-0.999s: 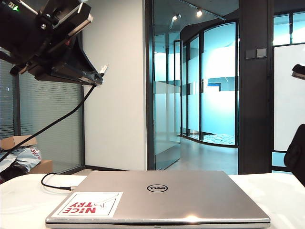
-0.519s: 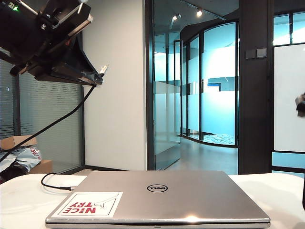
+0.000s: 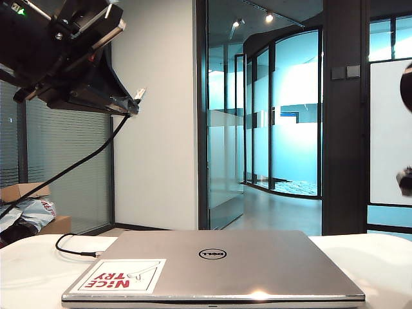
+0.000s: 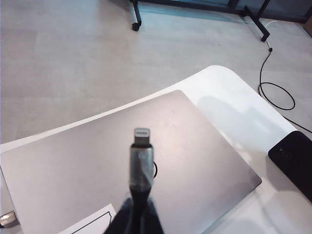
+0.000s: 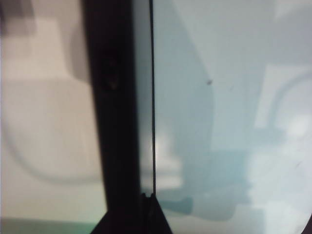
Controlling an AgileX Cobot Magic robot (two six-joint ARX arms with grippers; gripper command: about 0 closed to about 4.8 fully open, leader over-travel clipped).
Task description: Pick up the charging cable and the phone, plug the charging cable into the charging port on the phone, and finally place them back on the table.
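Observation:
My left gripper hangs high over the left of the table, shut on the charging cable just behind its silver-white plug. The black cord slants down and out of the picture at the left edge. In the left wrist view the closed fingertips clamp the cord over the laptop lid. The phone, a black slab, is held in my right gripper near the laptop's corner, cut off by the frame; its charging port is hidden. My right gripper is blurred, its tips slightly apart with the phone between them, facing a glass wall.
A closed silver Dell laptop with a red-lettered sticker fills the table's middle. A cardboard box and bags sit beyond the left edge. A blurred part of the right arm shows at the right edge.
The left arm and cable have kept still. The blurred bit of the right arm at the exterior view's right edge has slid downward.

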